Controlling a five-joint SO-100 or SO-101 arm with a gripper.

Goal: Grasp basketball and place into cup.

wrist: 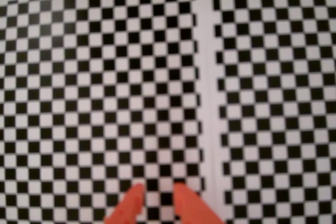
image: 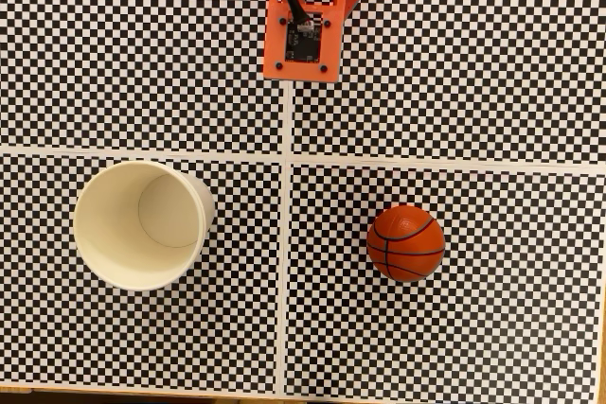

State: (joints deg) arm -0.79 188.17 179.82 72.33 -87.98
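Two task items on the mat, neither touched yet. Landmark is the cup [image: 142, 224]: cream paper, upright, mouth open to the fixed view, nothing inside. The basketball [image: 406, 242] sits well apart from the cup, to its right in the fixed view, across the white seam line [image: 285, 272] that splits the checkerboard mat [image: 492, 63]. My arm housing [image: 308, 14] is up and right of the cup, at the top edge of that view, near neither item. My gripper [wrist: 158, 188] shows in the wrist view as two orange fingertips [wrist: 132, 199] with a narrow gap between them, roughly two checker squares wide; jaws nearly together, nothing held. Judgement on the ball: likely light, probably rubber or foam with some give, surface looks matte and grippy, round so it will roll if nudged off-centre. I'd open wide, come down over the top and pinch across the widest part, fingers on opposite sides. Cup mouth is wider than the ball, so the drop has margin; the paper cup is light too and could tip if I clip its rim. Surface is flat, printed black-and-white checks in four panels with white borders; a wood-coloured strip [image: 142, 391] runs along the edge below the cup. Room beyond the mat isn't visible.
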